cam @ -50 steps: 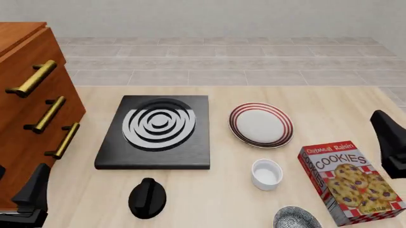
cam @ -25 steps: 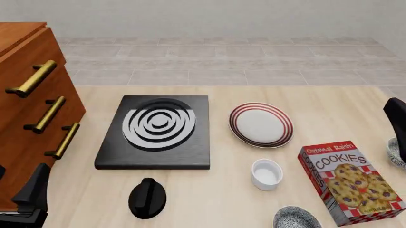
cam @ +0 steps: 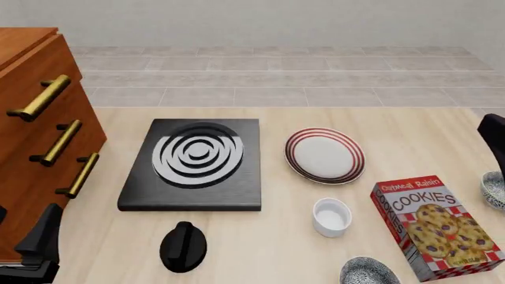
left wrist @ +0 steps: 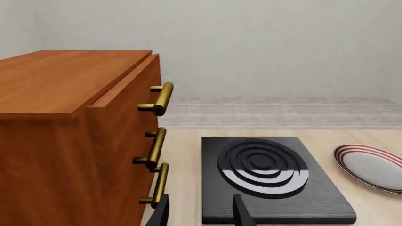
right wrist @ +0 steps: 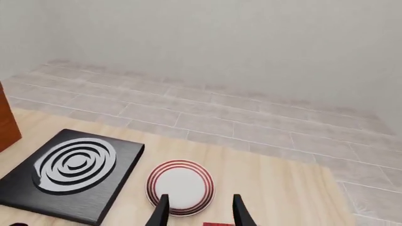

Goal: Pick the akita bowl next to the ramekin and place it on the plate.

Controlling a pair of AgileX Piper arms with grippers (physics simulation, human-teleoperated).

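Right arm has slipped almost out at the right edge of the front view, and that uncovers a second speckled bowl (cam: 494, 189) at mid-right, cut by the frame. Nothing else on the desk (cam: 394, 121) has shifted.

Target check: the akita bowl (cam: 368, 273) sits at the bottom edge, right of centre, just below the ramekin (cam: 332, 217) and nearly touching the cookie box (cam: 437, 228). The plate (cam: 324, 155) waits above the ramekin, near frame centre.

Right gripper (right wrist: 197, 209) points at the plate in its wrist view, jaws spread fairly wide, holding nothing. Left gripper (left wrist: 199, 212) sits low by the wooden cabinet (cam: 35, 148), jaws likewise apart and empty, aimed toward the stove burner (cam: 196, 160).

Danger number one, as I judge it: two look-alike bowls, and the right arm is nearest the wrong one, so a lazy reach grabs that. Danger two: the box crowds the target's right side, so a jaw coming down there could shove the box or tip the bowl. Danger three: the ramekin stands right on the line to the plate; a low carry would clip it. The black knob (cam: 183, 247) at lower left lies well clear.
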